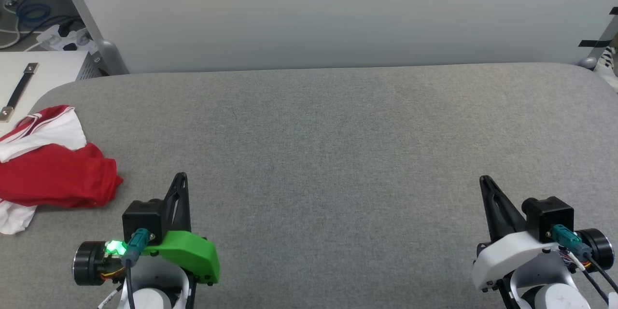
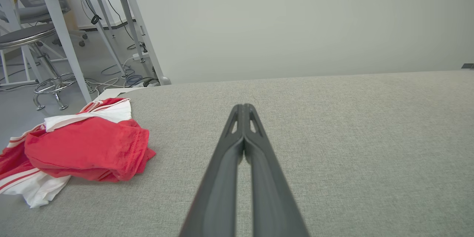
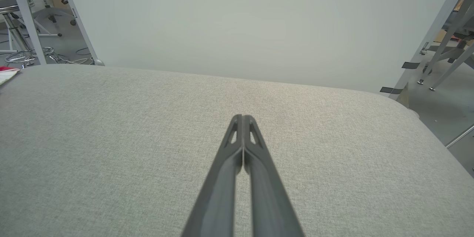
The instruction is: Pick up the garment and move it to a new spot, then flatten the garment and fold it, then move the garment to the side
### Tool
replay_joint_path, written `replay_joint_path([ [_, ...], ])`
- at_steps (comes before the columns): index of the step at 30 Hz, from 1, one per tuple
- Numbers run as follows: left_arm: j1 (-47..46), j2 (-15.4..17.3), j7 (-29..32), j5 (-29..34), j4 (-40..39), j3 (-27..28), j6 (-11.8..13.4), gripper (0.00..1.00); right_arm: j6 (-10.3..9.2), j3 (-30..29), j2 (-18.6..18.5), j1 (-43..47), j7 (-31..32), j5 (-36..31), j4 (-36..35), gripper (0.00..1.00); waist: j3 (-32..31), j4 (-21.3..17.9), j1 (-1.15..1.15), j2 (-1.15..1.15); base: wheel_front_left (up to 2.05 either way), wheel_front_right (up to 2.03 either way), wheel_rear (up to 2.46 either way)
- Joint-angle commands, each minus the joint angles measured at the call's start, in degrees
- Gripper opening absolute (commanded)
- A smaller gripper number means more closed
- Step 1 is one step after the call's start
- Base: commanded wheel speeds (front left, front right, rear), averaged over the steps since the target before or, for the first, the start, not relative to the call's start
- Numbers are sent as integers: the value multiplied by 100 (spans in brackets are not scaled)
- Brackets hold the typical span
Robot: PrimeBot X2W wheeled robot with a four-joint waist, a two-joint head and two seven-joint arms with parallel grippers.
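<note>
Garment [image 1: 53, 174] lay crumpled at the bench's [image 1: 338, 154] left edge; your left tool [image 1: 180, 177] and right tool [image 1: 484, 181] sat low on either side (fingers together, holding nothing), presumably parked before your first reach.

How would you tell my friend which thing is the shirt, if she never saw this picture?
Start at the big grey padded table. Go to its left edge, a little beyond the left gripper, the one with the green cover. There lies the garment in a crumpled heap, and it is the one bright red and white thing on all that grey.
</note>
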Motion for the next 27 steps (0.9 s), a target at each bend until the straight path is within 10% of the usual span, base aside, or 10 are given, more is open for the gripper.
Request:
replay_joint_path([
  [1, 68, -34, -4, 55, -9, -6, 25, 0, -5, -5, 10, 39, 15, -54, -21, 0, 0, 0, 0, 0, 0, 0, 0],
  [27, 68, -34, -4, 55, -9, -6, 25, 0, -5, -5, 10, 39, 15, -54, -21, 0, 0, 0, 0, 0, 0, 0, 0],
])
